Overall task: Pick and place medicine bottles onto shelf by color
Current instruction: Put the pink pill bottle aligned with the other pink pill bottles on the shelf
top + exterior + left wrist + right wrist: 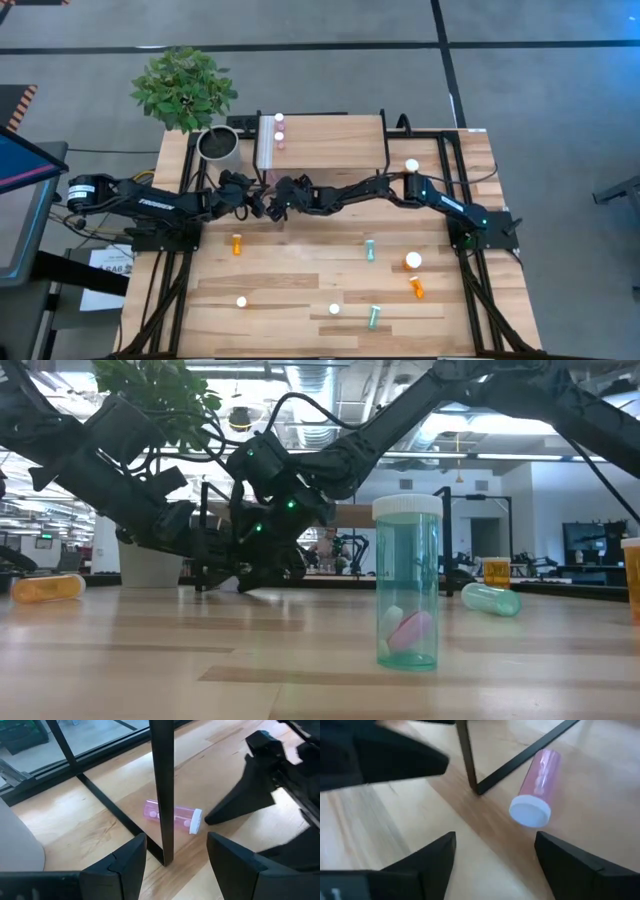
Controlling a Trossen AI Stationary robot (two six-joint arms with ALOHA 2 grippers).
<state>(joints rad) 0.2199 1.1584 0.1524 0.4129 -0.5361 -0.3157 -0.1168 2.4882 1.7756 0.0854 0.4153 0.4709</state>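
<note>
Both arms are meeting low at the shelf's (330, 140) near corner. The right gripper (495, 857) is standing open and empty, its fingers spread, with a pink bottle (536, 785) lying on its side on the table just ahead of them, beside the shelf's black leg (466, 755). The left gripper (176, 857) is facing it from the other side, open too, holding nothing.
</note>
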